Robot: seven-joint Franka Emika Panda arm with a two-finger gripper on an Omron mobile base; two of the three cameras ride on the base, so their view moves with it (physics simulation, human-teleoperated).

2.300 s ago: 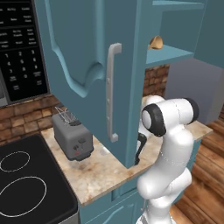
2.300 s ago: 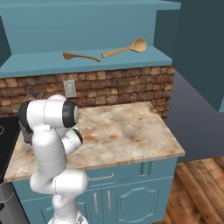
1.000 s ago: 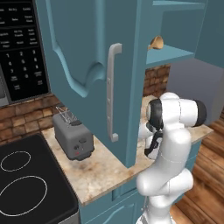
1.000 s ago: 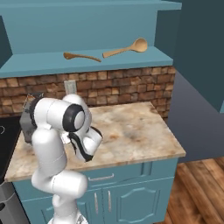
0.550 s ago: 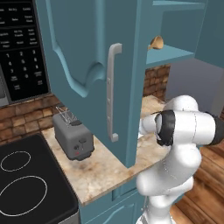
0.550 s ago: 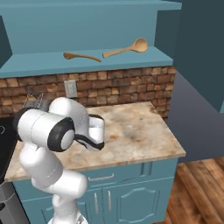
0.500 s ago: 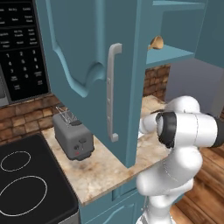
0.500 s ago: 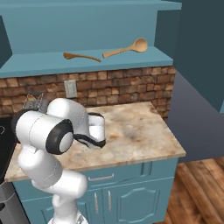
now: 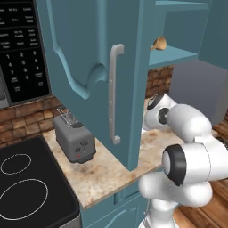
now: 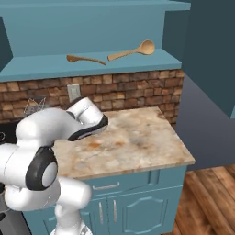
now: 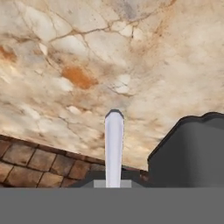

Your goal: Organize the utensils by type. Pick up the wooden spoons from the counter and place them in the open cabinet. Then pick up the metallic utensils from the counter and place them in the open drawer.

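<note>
Between the fingertips of the end effector [image 11: 114, 181], pinching a thin silver utensil [image 11: 114, 144] over the marbled bench [image 10: 137, 137]. Farther up, lying on the open cabinet [image 10: 92, 64] shelf, two wooden spoons [image 10: 131, 50].

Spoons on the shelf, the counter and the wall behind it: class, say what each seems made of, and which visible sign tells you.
Spoons: likely wood, matte; light brown all over, no shine.
Counter: looks like polished stone, marble perhaps; beige with brown veins and rusty blotches.
Wall: looks like brick; red-brown blocks with dark joints.
</note>
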